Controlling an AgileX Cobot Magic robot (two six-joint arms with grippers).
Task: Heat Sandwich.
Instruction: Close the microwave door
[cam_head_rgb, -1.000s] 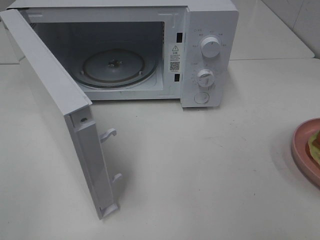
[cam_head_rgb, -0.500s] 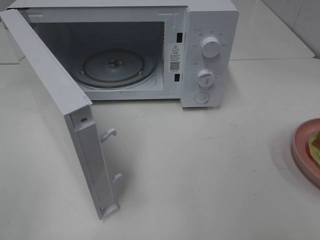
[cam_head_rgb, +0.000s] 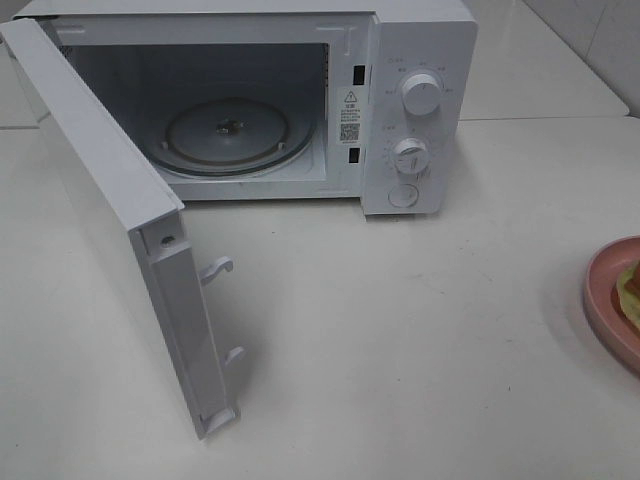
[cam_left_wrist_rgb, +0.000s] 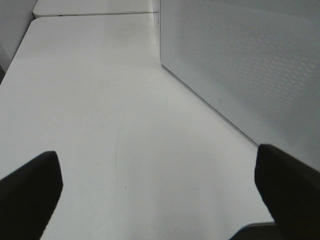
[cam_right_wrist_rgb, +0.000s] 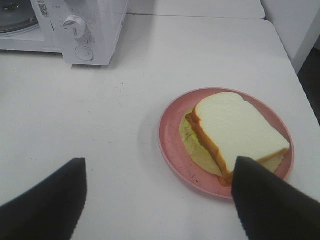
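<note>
White tabletop (cam_head_rgb: 420, 340) carries the microwave (cam_head_rgb: 420, 60) at its far edge, door (cam_head_rgb: 110, 230) swung wide, bare glass turntable (cam_head_rgb: 228, 135) ready. Nothing has shifted over the last second, so loading hasn't begun. Pink plate (cam_right_wrist_rgb: 172, 145) with the sandwich (cam_right_wrist_rgb: 237, 130) sits at the right edge. Right pincer (cam_right_wrist_rgb: 160, 200) hovers just short of it, jaws apart; left pincer (cam_left_wrist_rgb: 160, 195) likewise apart, empty

The left tool (cam_left_wrist_rgb: 160, 195) and right tool (cam_right_wrist_rgb: 160, 200) show plain, matte black, blunt-tipped fingers.
</note>
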